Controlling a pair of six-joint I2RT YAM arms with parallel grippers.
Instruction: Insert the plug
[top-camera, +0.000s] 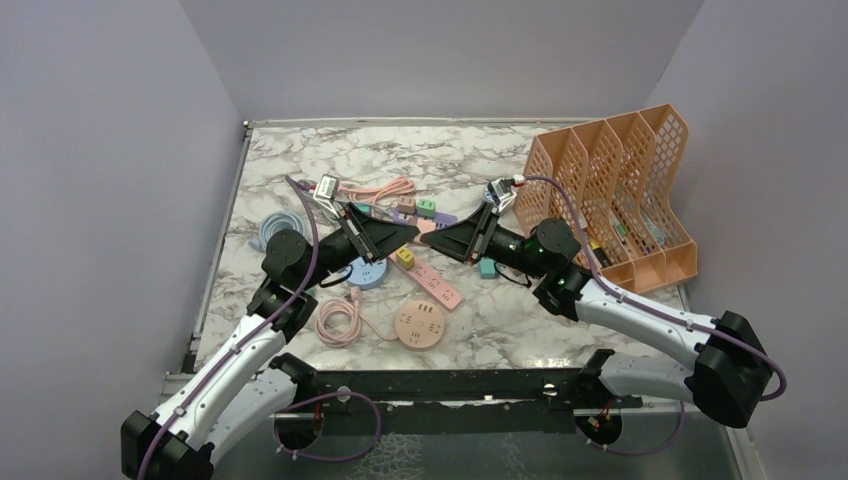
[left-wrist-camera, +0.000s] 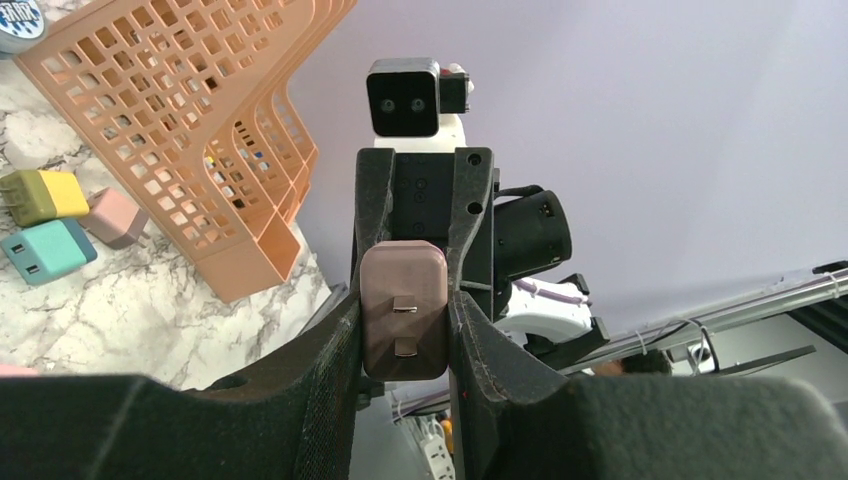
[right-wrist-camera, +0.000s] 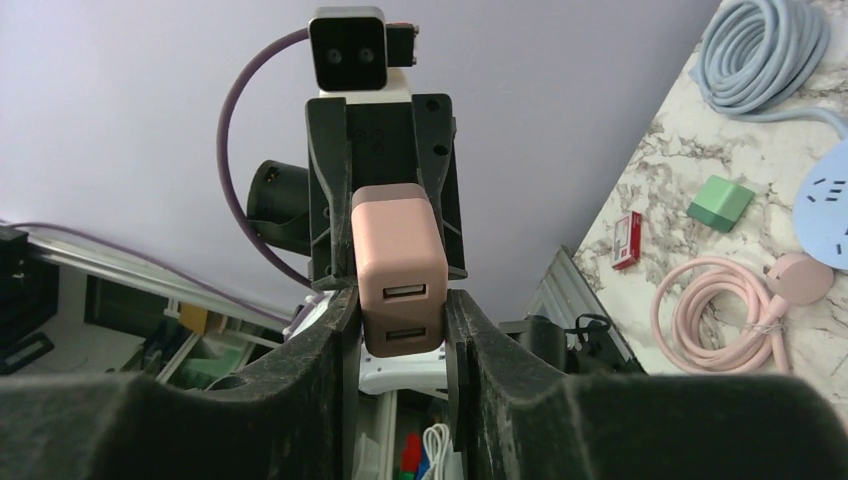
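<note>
**Top view.** Left gripper (top-camera: 405, 233) and right gripper (top-camera: 447, 240) meet tip to tip over mid-table, with the pink plug (top-camera: 427, 229) between them, off the surface. Orange file rack (top-camera: 620, 190) at 3 o'clock has four slots, and the small items low inside are too small to identify. Pink power strip (top-camera: 437, 284) lies at 6 o'clock of the plug.

**Left wrist.** Jaws nearly closed, pressing both sides of the plug (left-wrist-camera: 404, 310). Its folded prongs face the camera.

**Right wrist.** Jaws clamp the same plug (right-wrist-camera: 400, 270), two USB ports showing. Red-and-white box (right-wrist-camera: 627, 240) at 3 o'clock, print unreadable.
</note>
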